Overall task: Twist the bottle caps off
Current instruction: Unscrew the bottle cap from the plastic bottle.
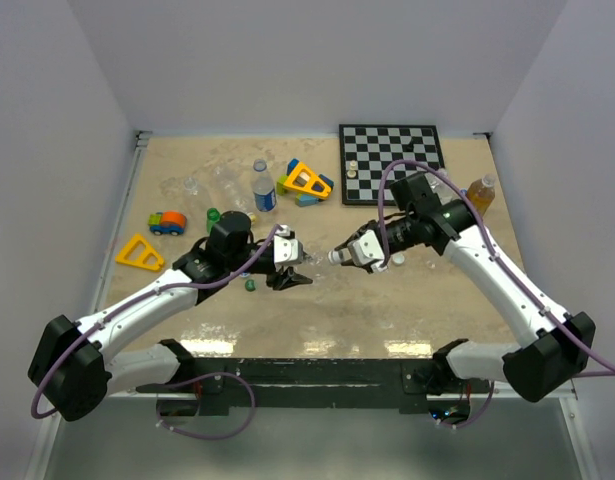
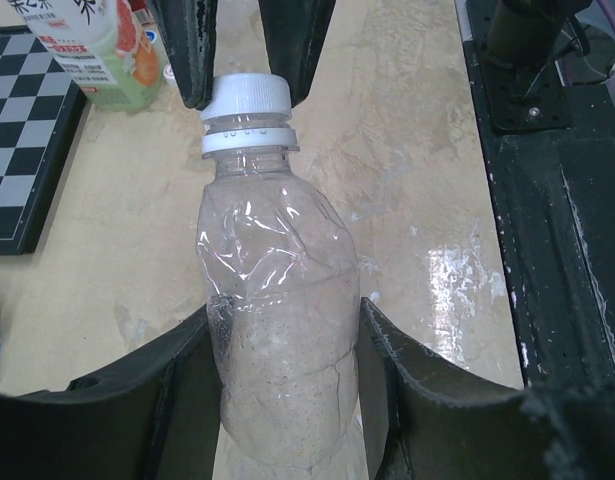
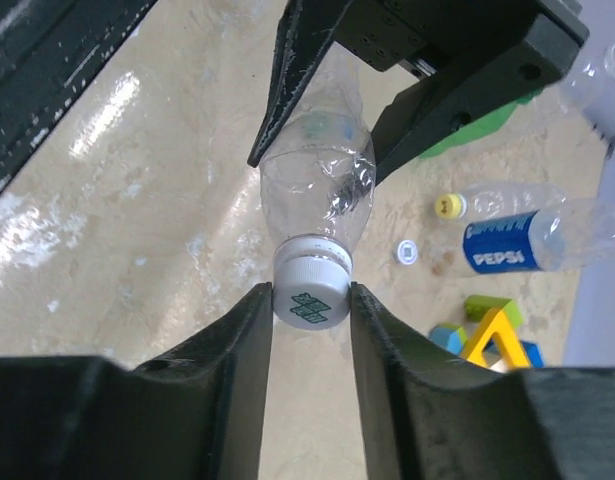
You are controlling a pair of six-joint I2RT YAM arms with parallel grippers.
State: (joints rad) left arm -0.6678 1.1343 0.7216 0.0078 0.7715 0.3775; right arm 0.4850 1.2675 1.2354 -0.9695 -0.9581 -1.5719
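A crumpled clear bottle (image 2: 277, 300) hangs level above the table between my two grippers. My left gripper (image 2: 287, 320) is shut on its body, one finger pressed against each side. The bottle's white bottle cap (image 3: 310, 292) has a green print on top and sits on the neck. My right gripper (image 3: 310, 295) is shut on that cap, with both fingers against its ribbed rim. In the top view, the left gripper (image 1: 299, 272) and right gripper (image 1: 339, 256) face each other at the table's middle. The bottle between them barely shows there.
A Pepsi bottle (image 1: 264, 188) and a clear bottle with a yellow cap (image 3: 487, 203) lie at the back left, with a loose white cap (image 3: 408, 251) near them. Toy blocks (image 1: 307, 182), a toy car (image 1: 168, 222), a chessboard (image 1: 392, 160) and an orange-drink bottle (image 1: 480, 190) stand around.
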